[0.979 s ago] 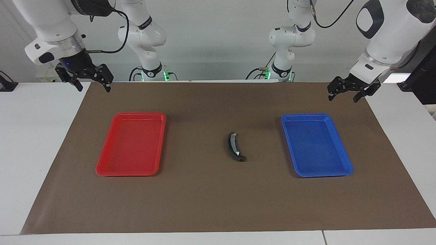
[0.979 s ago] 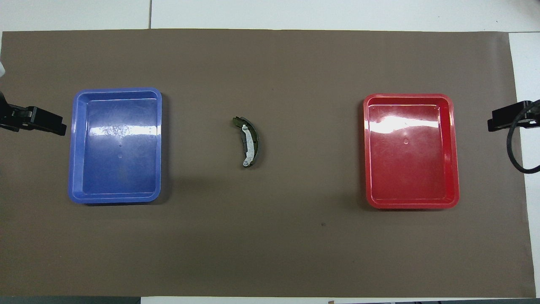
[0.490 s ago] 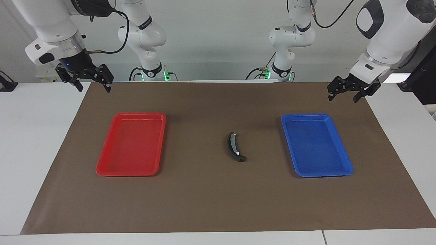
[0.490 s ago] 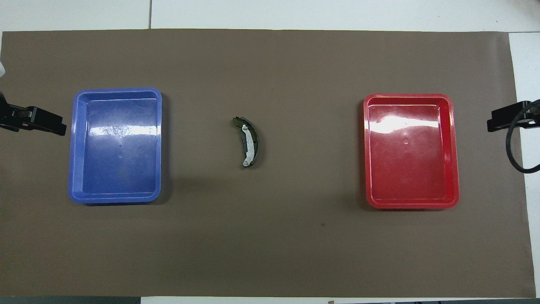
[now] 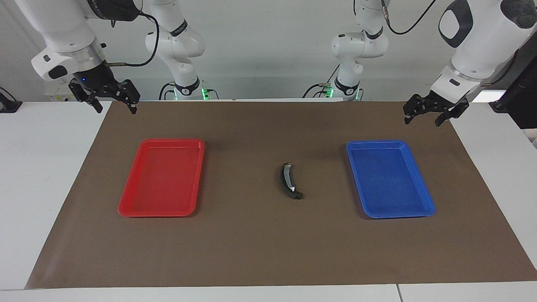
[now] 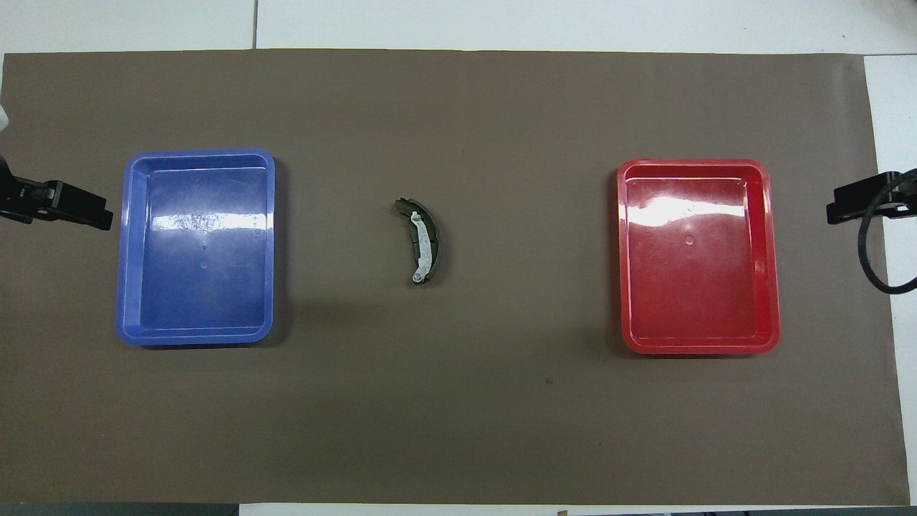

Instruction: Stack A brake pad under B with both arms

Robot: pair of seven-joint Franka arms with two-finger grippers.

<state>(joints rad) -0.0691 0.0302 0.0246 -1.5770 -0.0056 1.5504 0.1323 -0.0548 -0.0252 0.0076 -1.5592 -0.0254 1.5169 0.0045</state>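
B (image 5: pixel 288 180) is a thin black crescent with a light grey strip and a small white spot. It lies on the brown mat (image 5: pixel 260 251) between the two trays, also seen as B (image 6: pixel 423 244) from above. A dark stub (image 5: pixel 297 195) juts out at its end farther from the robots. The A brake pad cannot be told apart from it. My left gripper (image 5: pixel 422 121) hangs open and empty over the mat's edge at the left arm's end. My right gripper (image 5: pixel 116 110) hangs open and empty over the mat's edge at the right arm's end. Both arms wait, well away from the pad.
A blue tray (image 5: pixel 423 209) lies toward the left arm's end and a red tray (image 5: pixel 126 209) toward the right arm's end, both with nothing in them. A black cable (image 6: pixel 870 265) loops by the right gripper's finger (image 6: pixel 856 201).
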